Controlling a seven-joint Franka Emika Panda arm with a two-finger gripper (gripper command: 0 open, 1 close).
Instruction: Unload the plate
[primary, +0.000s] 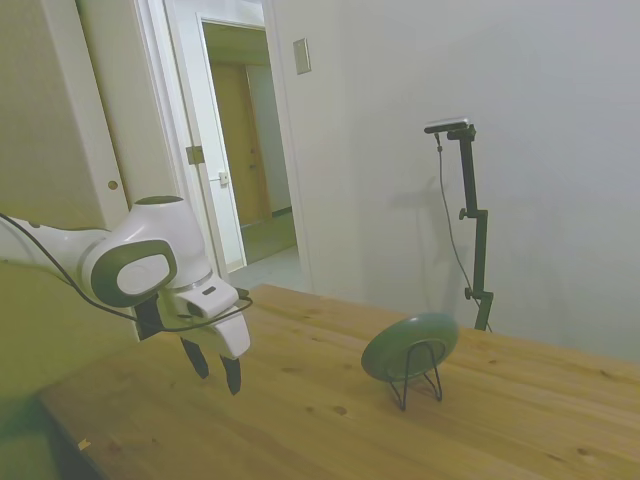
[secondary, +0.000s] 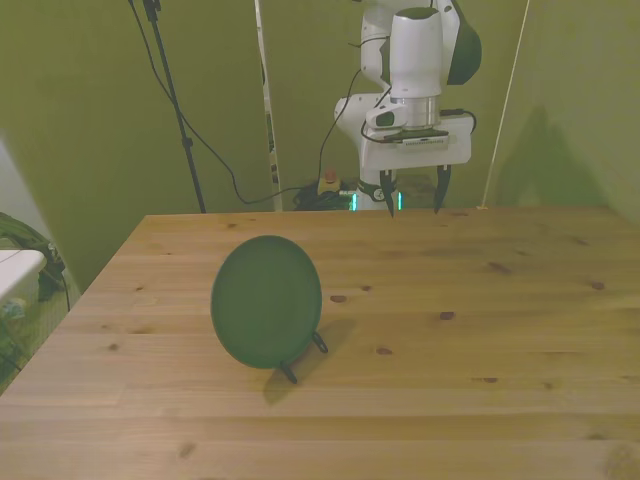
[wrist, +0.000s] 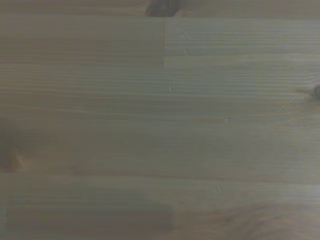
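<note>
1. wooden table (secondary: 480, 400): pine boards with dark knots fill the foreground of the front view; the wrist view shows only blurred wood grain (wrist: 160, 120).
2. plate (secondary: 266, 301): dull dark green, round, standing on edge and tilted slightly back in a thin black wire stand (secondary: 304, 357). in the front view it sits toward the front view's left of the table's middle, its face to the camera. in the side view the plate (primary: 409, 345) shows its greyish-green underside, with the wire stand (primary: 418, 376) looping across that side and its feet on the table.
3. gripper (secondary: 412, 196): mounted on the white franka arm (secondary: 415, 60), hanging over the table's far edge, pointing down, well apart from the plate. the two dark fingers (secondary: 441, 188) stand spread with a clear gap between them and nothing held.
4. side view: the gripper (primary: 214, 369) hangs above the table surface, not touching it.
</note>
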